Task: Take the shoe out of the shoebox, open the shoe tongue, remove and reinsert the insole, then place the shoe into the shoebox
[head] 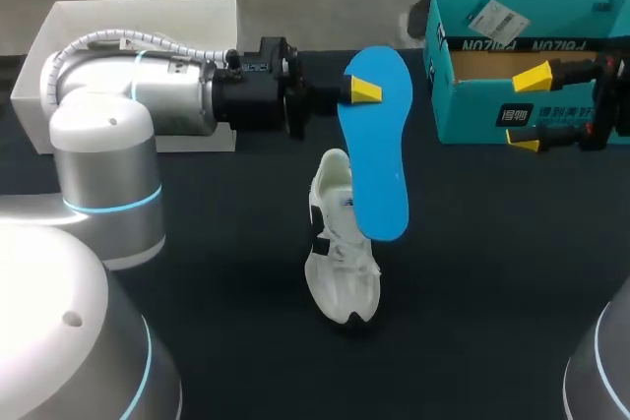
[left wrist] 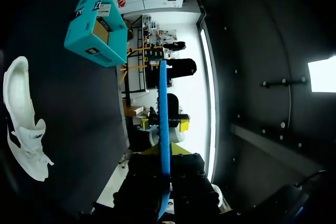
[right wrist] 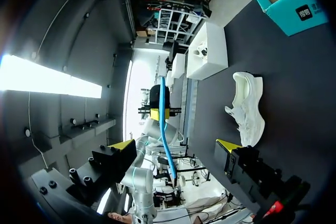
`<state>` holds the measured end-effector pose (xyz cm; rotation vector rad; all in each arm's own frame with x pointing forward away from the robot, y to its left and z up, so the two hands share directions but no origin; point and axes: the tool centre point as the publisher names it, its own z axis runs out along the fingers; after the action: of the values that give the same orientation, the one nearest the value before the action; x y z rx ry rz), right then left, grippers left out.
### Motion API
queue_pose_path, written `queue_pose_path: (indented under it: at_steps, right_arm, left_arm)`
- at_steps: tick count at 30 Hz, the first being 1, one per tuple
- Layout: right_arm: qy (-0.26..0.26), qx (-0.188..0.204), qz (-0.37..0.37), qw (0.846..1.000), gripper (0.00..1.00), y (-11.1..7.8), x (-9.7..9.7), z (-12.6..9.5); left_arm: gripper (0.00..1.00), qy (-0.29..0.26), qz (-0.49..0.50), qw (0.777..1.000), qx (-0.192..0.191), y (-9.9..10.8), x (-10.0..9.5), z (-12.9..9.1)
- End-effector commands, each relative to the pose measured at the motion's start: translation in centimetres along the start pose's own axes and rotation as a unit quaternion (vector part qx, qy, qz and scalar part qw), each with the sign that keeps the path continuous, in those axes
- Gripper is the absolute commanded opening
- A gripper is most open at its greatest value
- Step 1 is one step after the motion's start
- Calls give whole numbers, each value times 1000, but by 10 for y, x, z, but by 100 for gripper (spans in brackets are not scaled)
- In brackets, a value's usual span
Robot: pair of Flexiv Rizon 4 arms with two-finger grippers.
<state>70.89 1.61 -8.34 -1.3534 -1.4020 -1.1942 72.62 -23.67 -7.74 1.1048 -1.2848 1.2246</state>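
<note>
A white shoe [head: 340,243] lies on the black table, toe toward the front edge; it also shows in the wrist views [left wrist: 23,119] [right wrist: 247,111]. Above it hangs a blue insole [head: 379,145], held at its upper edge by my left gripper [head: 356,90], which is shut on it. In the left wrist view the insole [left wrist: 164,119] runs edge-on out from between the fingers. The teal shoebox [head: 532,115] stands open at the back right. My right gripper [head: 527,107] is in front of the box, open and holding nothing. Ahead of its fingers the insole [right wrist: 165,129] shows.
A white box [head: 138,27] stands at the back left behind my left arm, also seen in the right wrist view [right wrist: 210,51]. Black tabletop [head: 472,272] lies bare right of the shoe and toward the front.
</note>
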Motion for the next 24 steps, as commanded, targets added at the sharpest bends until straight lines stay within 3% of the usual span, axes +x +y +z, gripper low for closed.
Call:
queue_pose_path:
  at_steps: [1,14,19,24]
  right_arm:
    - [-71,11,27,997,100,4,20,10]
    - [-240,18,37,970,100,2,62,40]
    - [-328,14,60,943,100,1,69,48]
    - [-328,14,60,943,100,1,69,48]
  left_arm:
    - [0,-12,-5,1000,-6,-3,-7,2]
    - [0,-12,-11,1000,-7,-9,-12,9]
    - [0,-12,-13,1000,-9,-12,-14,11]
    - [0,-12,-29,999,-9,-16,-17,13]
